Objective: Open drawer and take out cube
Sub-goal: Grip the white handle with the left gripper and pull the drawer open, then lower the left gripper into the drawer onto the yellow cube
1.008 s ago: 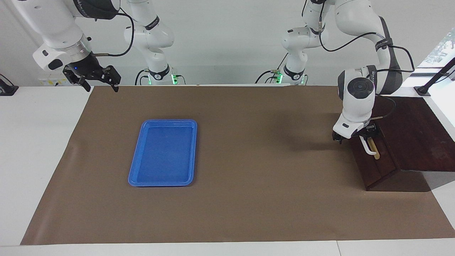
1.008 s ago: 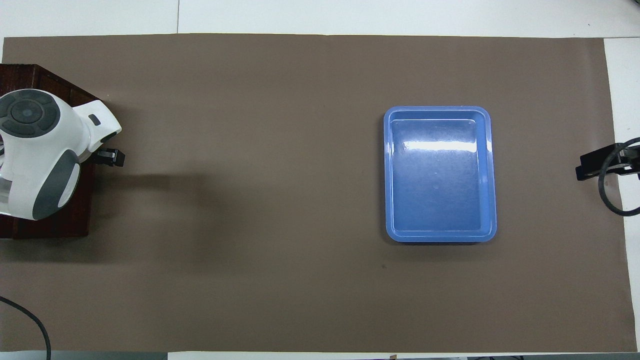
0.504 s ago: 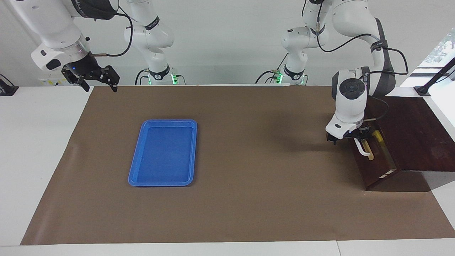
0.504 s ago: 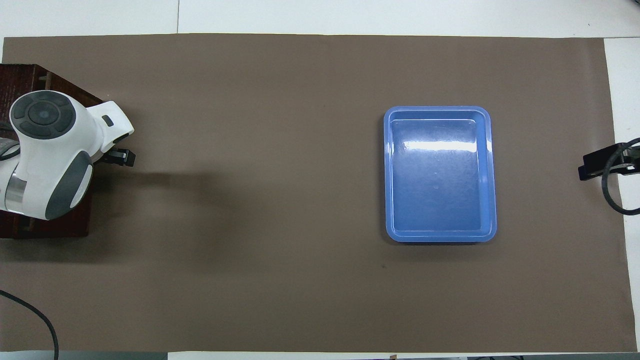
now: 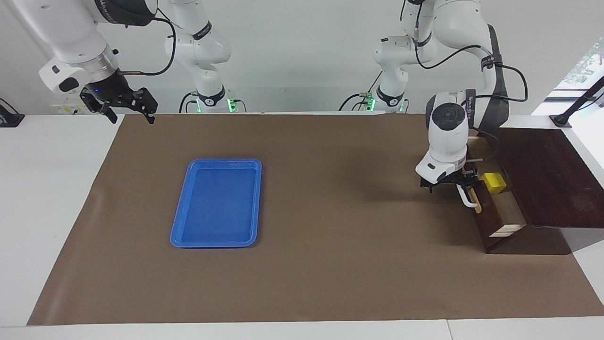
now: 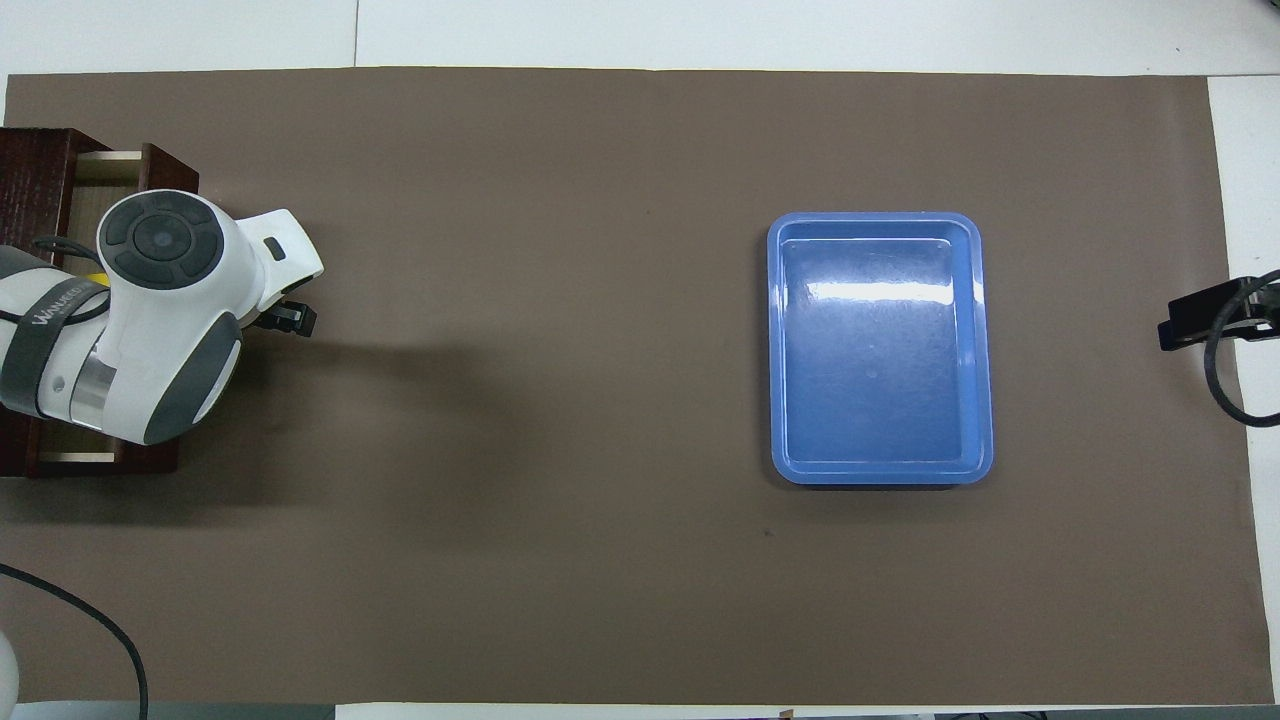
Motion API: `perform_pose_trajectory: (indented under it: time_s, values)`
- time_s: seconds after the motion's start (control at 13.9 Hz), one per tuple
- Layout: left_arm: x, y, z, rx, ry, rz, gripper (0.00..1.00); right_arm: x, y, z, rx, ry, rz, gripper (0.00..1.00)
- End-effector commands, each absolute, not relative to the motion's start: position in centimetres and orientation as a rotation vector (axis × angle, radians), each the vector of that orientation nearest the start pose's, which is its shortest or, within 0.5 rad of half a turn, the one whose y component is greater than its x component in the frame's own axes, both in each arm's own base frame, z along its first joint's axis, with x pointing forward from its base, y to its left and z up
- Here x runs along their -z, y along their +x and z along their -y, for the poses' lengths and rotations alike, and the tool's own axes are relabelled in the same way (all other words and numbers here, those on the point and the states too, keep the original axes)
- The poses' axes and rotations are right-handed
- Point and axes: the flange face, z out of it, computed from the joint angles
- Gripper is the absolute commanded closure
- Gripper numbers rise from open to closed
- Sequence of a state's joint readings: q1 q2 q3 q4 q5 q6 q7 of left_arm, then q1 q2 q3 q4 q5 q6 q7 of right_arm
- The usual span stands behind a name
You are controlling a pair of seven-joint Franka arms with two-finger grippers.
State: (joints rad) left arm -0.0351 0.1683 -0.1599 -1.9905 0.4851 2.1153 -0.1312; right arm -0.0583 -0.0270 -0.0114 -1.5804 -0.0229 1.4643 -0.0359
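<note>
Only the facing view shows the cube (image 5: 493,182), lying in the drawer (image 5: 500,212) just beside the left gripper (image 5: 460,185); overhead, the arm hides it. That gripper seems hooked on the white handle (image 5: 467,200), though its fingers are open and do not clench it. A second ago the drawer was shut; now it stands partly out. The right gripper (image 5: 126,107) waits spread open over the table's right-arm end.

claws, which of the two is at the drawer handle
The left claw, at the white handle of the drawer holding the cube; the right claw hangs over the table's edge.
</note>
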Motion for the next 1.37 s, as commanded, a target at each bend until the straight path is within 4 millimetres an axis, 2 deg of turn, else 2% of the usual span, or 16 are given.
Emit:
perform_pose_trajectory:
  time_s: [0.0, 0.29, 0.43, 0.86, 1.01, 1.3]
  values:
    - [-37.5, 56.9, 12.8, 0.027, -2.737, -0.490, 0.00, -62.7, 53.2, 4.4, -0.120, -3.154, -0.040, 0.00]
    - [-37.6, 56.6, 14.1, 0.027, -2.747, -0.506, 0.00, -62.6, 53.3, 4.4, -0.101, -3.155, -0.050, 0.00]
    - [-37.7, 56.3, 15.2, 0.028, -2.741, -0.531, 0.00, -62.6, 53.3, 5.1, -0.096, -3.155, -0.066, 0.00]
    - [-37.8, 56.1, 15.7, 0.022, -2.742, -0.539, 0.00, -62.3, 53.4, 5.2, -0.087, -3.157, -0.064, 0.00]
    - [-39.6, 56.9, 15.4, 0.013, -2.732, -0.525, 0.00, -62.3, 53.2, 5.2, -0.089, -3.157, -0.066, 0.00]
    - [-45.6, 58.4, 15.3, -0.030, -2.748, -0.506, 0.00, -62.1, 53.2, 5.2, -0.094, -3.156, -0.064, 0.00]
